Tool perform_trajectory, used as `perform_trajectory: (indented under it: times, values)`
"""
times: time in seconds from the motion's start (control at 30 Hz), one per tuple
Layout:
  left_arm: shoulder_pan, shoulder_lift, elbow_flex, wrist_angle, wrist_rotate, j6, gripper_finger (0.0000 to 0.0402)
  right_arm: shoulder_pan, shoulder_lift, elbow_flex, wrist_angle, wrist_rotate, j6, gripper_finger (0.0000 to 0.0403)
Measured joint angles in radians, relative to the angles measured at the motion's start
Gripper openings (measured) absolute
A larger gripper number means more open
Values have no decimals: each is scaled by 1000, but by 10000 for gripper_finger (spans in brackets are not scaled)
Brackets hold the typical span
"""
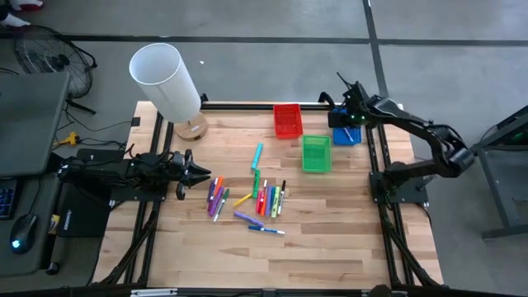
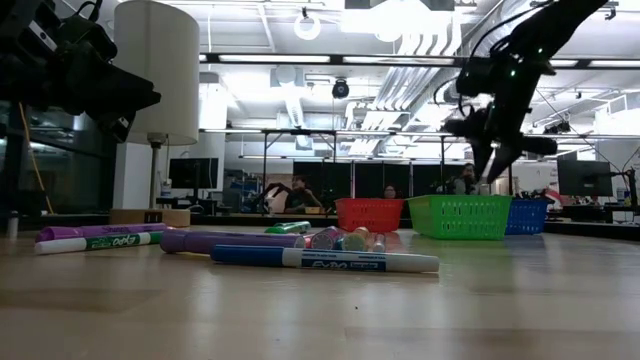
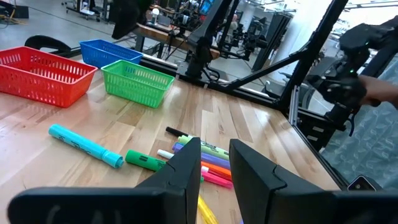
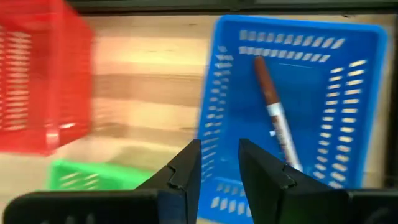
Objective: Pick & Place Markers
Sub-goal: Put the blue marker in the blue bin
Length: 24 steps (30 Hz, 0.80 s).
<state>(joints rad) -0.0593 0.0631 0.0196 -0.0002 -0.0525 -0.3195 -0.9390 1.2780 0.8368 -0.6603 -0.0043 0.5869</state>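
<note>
1. The right gripper (image 4: 219, 171) hangs above the blue tray (image 4: 348, 93) at the far right of the table (image 1: 330, 239). Its fingers stand a narrow gap apart with nothing between them.
2. A brown-capped marker (image 4: 277, 112) lies loose inside the blue tray, so the step in hand reads as a drop-off just finished.
3. The left gripper (image 1: 198, 173) waits high over the table's left side, just beside the heap of markers (image 1: 247, 198). Its fingers (image 3: 186, 171) are a narrow gap apart and empty.
4. Most of the markers lie scattered mid-table; a teal marker (image 1: 257, 155) sits apart, nearer the green tray (image 1: 316, 153) and the red tray (image 1: 287, 120).
5. The next move likely calls for the right arm to swing back toward the heap, line its fingers across one marker lying clear of its neighbours, and descend squarely, since the crowded markers could be nudged or pinched in pairs.
</note>
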Motion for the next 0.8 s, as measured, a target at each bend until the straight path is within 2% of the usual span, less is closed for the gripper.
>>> perform_trajectory:
  times: [0.27, 0.5, 0.8]
  values:
    - [0, 0, 0, 0, 0, 0, 83, 102, -77, 0, 0, -81, 36, 94]
    - [0, 0, 0, 0, 0, 0, 83, 252, -89, 0, 17, -91, 44, 94]
    - [0, 0, 0, 0, 0, 0, 83, 458, -89, 0, 127, -123, 32, 94]
